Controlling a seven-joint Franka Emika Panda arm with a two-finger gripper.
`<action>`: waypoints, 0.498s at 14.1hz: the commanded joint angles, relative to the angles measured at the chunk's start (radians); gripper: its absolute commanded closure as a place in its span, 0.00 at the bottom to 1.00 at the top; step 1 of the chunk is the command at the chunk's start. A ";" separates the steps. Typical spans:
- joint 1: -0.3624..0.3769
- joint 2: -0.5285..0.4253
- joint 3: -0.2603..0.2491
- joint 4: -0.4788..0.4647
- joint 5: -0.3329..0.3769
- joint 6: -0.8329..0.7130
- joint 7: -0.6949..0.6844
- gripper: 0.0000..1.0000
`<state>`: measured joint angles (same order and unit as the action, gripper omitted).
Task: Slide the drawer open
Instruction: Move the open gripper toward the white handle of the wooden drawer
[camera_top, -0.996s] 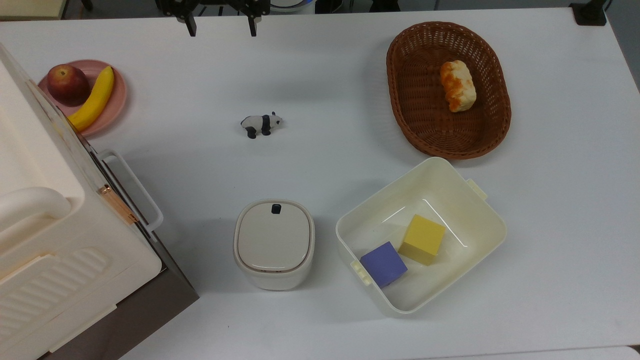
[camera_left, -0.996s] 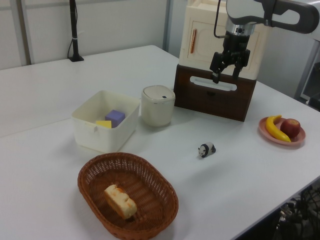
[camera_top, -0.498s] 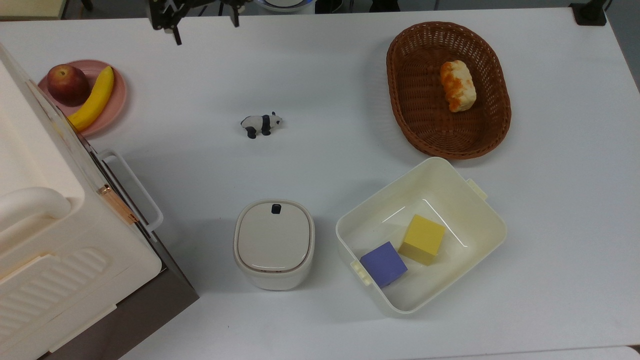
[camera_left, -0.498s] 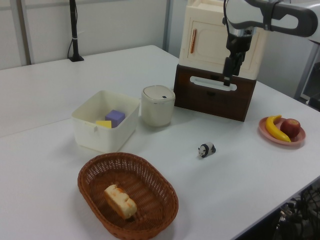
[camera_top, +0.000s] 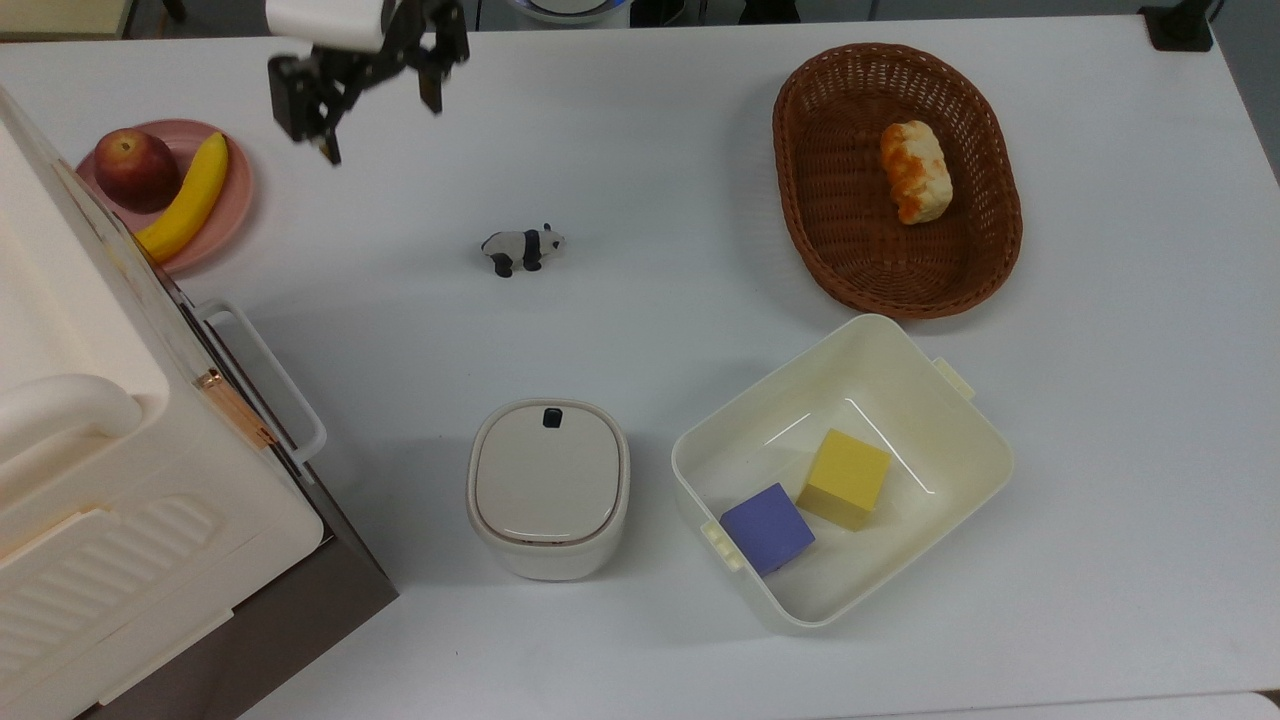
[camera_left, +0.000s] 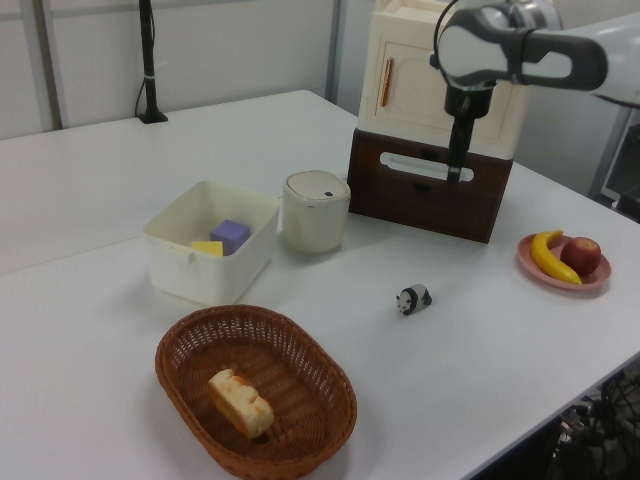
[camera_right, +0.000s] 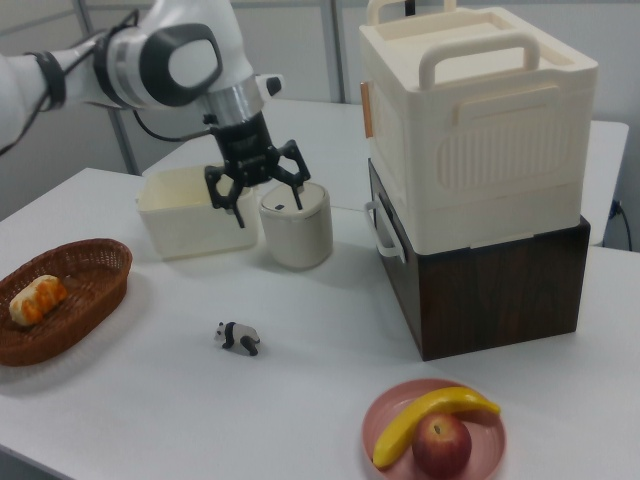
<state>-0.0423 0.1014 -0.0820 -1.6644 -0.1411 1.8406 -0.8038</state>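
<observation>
The drawer (camera_right: 385, 240) sits shut under the cream box (camera_right: 470, 120), at the top view's left edge, so the arm should bring its fingers around the white handle (camera_top: 270, 375) squarely and pull straight out along the drawer's line. The gripper (camera_right: 256, 195) hangs above the table, well apart from the handle, spread wide and holding nothing.

Probably lab, robot arm (camera_right: 120, 55), white table (camera_top: 650, 150)

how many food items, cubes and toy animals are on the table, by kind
Food: 3, red apple, yellow banana, orange-crusted bread piece
Cubes: 2, yellow cube, purple cube
Toy animals: 1, black-and-white panda figure
Total: 6
</observation>
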 joint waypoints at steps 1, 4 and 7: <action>-0.022 0.066 0.002 -0.002 -0.014 0.145 -0.020 0.00; -0.034 0.106 0.002 0.000 -0.005 0.228 -0.017 0.00; -0.037 0.168 0.001 0.052 0.000 0.266 0.065 0.00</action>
<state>-0.0776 0.2266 -0.0821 -1.6590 -0.1411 2.0869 -0.8029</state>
